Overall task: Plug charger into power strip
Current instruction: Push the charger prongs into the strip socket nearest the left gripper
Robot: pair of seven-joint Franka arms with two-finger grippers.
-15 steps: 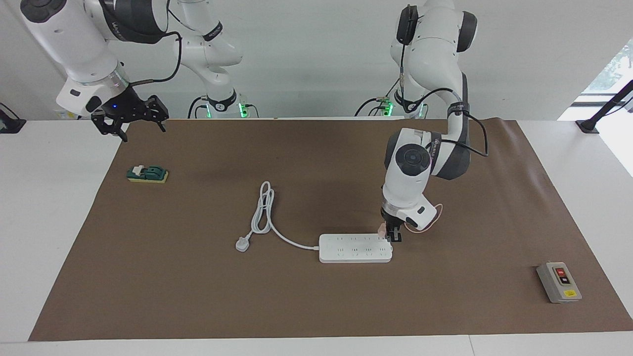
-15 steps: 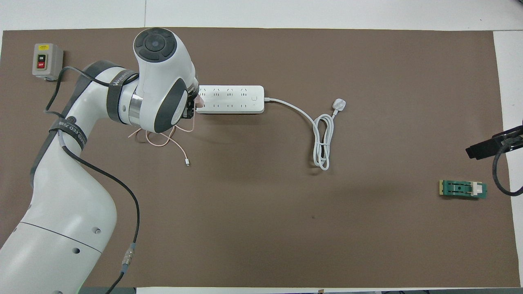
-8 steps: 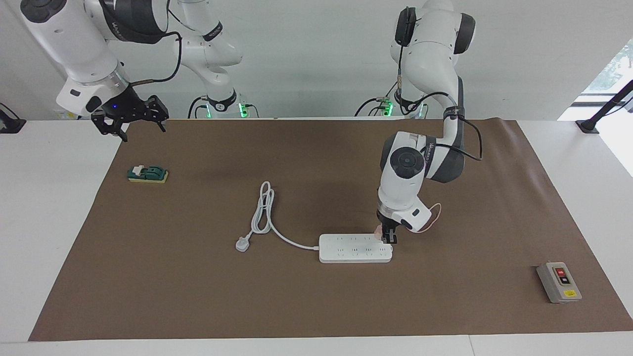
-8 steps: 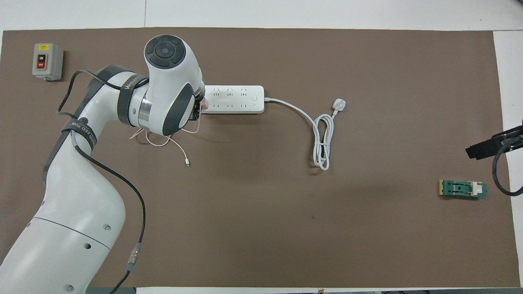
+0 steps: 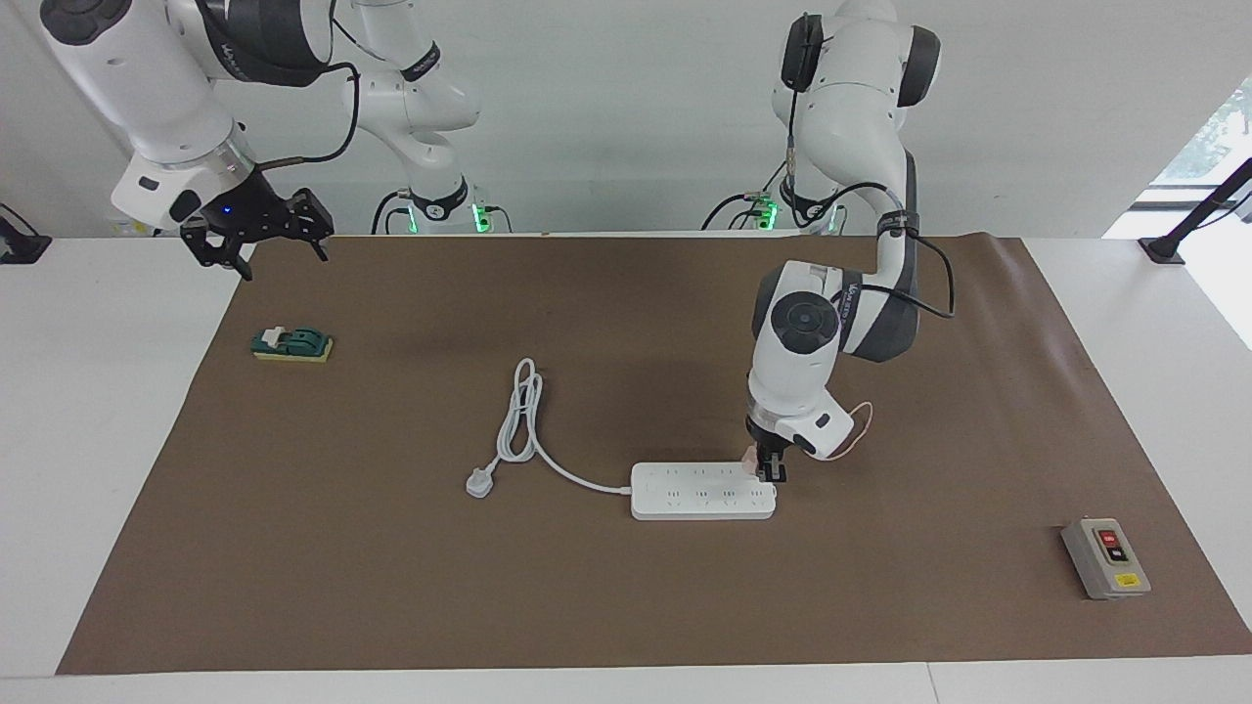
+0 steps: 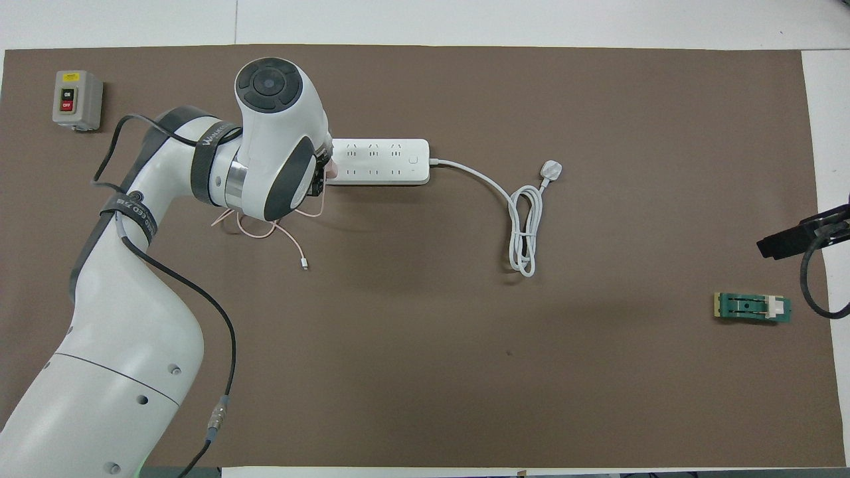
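Note:
The white power strip [image 5: 699,491] [image 6: 378,161] lies flat near the middle of the brown mat. My left gripper [image 5: 770,467] points down over the strip's end toward the left arm's side, at the edge nearer the robots. It is shut on the small pink charger [image 5: 750,457] [image 6: 330,171], which sits at the strip's top surface; its prongs are hidden. The thin pink cable [image 6: 265,229] [image 5: 861,430] trails loosely from under the wrist onto the mat. My right gripper [image 5: 259,240] [image 6: 790,239] waits open in the air at the right arm's end of the table.
The strip's thick white cord coils to a white three-pin plug [image 5: 479,482] [image 6: 552,170]. A grey switch box [image 5: 1105,557] [image 6: 78,99] stands at the left arm's end, far from the robots. A green block [image 5: 291,344] [image 6: 752,307] lies below the right gripper.
The left wrist shifted a little along the strip toward its middle, carrying the charger over the end socket, then held still. The right arm has not moved.

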